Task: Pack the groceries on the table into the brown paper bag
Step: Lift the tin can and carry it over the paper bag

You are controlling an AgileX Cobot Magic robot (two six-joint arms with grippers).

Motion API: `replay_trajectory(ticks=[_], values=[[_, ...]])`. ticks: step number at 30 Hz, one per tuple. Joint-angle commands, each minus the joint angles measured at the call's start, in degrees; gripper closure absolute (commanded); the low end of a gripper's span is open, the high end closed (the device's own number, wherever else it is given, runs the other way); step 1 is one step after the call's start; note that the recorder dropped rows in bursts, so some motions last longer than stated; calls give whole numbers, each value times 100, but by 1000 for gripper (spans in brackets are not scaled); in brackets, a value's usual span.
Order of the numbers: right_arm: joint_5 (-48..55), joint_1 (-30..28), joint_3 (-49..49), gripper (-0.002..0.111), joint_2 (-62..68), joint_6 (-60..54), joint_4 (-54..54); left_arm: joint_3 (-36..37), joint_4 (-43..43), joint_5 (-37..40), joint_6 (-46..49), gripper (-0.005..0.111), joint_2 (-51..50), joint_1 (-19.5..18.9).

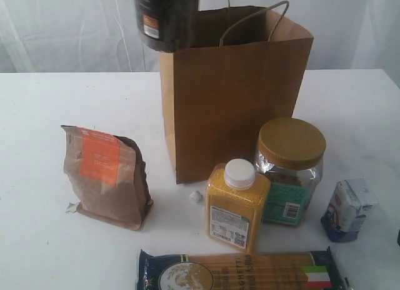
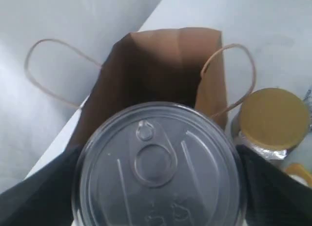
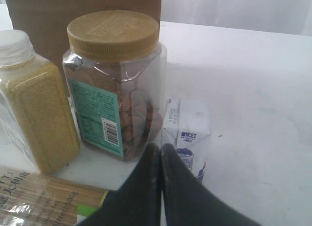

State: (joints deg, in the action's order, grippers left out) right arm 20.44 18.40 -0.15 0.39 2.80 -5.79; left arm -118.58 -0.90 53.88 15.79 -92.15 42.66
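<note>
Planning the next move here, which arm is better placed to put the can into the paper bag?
Left. The left gripper holds the can over the edge of the open bag, so it probably needs only a short move and release. The right gripper is shut, down by the jar and packet.

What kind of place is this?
Probably a robot practice room, not a shop: a plain white table, white curtain behind, and a few groceries, like the gold-lidded jar, by one brown paper bag.

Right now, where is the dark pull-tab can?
The dark pull-tab can hangs at the top of the exterior view, left of centre, gripped by the left gripper above the open mouth of the brown paper bag.
</note>
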Motion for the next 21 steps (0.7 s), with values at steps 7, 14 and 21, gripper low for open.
replay_trajectory(ticks=[7, 14, 21], values=[[-81, -14, 15, 108, -39, -43, 2, -1479, 296, -318, 500, 107, -879, 41], [-81, -14, 15, 108, -39, -43, 2, -2079, -237, -209, 500, 107, -940, 41], [-81, -14, 15, 108, -39, -43, 2, -2141, -176, -386, 500, 107, -1066, 41]])
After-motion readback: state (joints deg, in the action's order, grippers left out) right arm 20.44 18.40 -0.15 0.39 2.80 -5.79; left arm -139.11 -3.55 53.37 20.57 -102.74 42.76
